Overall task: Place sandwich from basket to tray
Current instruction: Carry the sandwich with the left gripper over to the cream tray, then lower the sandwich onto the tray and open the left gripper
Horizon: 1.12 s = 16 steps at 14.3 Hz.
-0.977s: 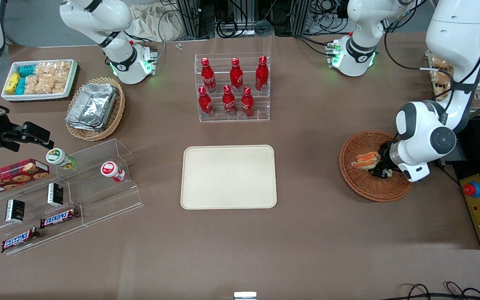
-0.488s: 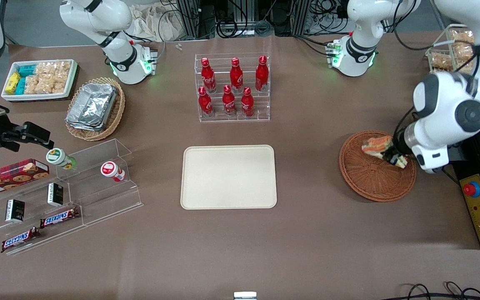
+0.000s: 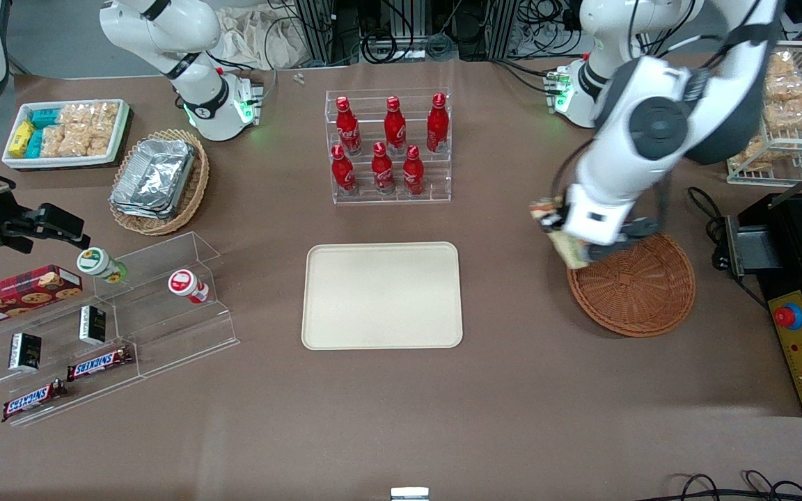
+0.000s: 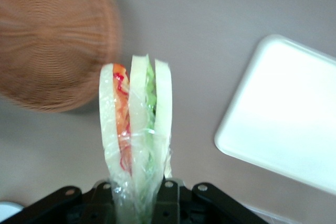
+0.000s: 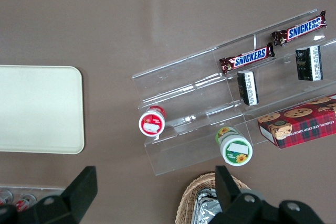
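The gripper (image 4: 137,203) fingers are squeezing the sandwich (image 4: 137,140), lifting it over the basket (image 3: 632,285) rim toward the tray (image 3: 382,295).

Even bright light; basket (image 4: 50,40) motion-blurred, tray (image 4: 286,114) overexposed.

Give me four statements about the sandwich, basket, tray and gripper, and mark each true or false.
1. The gripper is shut on the sandwich. True.
2. The sandwich lies flat in the basket. False: it is held in the air, off the basket.
3. The tray has nothing on it. True.
4. The basket holds a second sandwich. False: the basket is empty.
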Tool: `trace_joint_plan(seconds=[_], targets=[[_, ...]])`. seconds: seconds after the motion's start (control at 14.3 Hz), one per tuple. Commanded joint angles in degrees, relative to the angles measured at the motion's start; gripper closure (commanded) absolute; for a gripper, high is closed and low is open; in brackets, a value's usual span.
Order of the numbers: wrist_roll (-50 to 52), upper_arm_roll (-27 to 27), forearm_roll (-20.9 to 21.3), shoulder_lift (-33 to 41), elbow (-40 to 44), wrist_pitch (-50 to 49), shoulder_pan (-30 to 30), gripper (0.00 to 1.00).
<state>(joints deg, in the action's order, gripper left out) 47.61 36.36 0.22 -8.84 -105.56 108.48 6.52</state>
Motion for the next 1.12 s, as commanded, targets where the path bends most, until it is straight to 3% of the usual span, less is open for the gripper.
trace_joint_plan(seconds=[0.0,0.21,0.28,0.49,0.63,0.84,0.91,0.98,1.05], targets=[[-2.4,3.5,5.1,-9.1,4.1,6.7,-4.8,1.00],[-2.2,3.4,18.2,-20.6,7.6,12.8,-10.8,1.00],[-1.5,3.4,20.9,-25.0,11.0,12.8,-12.4,1.00],[-1.6,3.0,23.7,-32.7,15.7,13.0,-15.3,1.00],[-1.3,2.8,27.8,-36.1,17.2,13.5,-15.4,1.00],[-1.5,2.1,28.7,-39.0,18.1,15.2,-15.4,1.00],[-1.2,1.0,29.2,-39.4,18.0,15.8,-15.5,0.68],[-1.0,0.6,29.3,-39.5,17.9,16.2,-15.8,0.01],[-0.9,0.6,29.3,-39.3,18.0,16.5,-16.4,0.00]])
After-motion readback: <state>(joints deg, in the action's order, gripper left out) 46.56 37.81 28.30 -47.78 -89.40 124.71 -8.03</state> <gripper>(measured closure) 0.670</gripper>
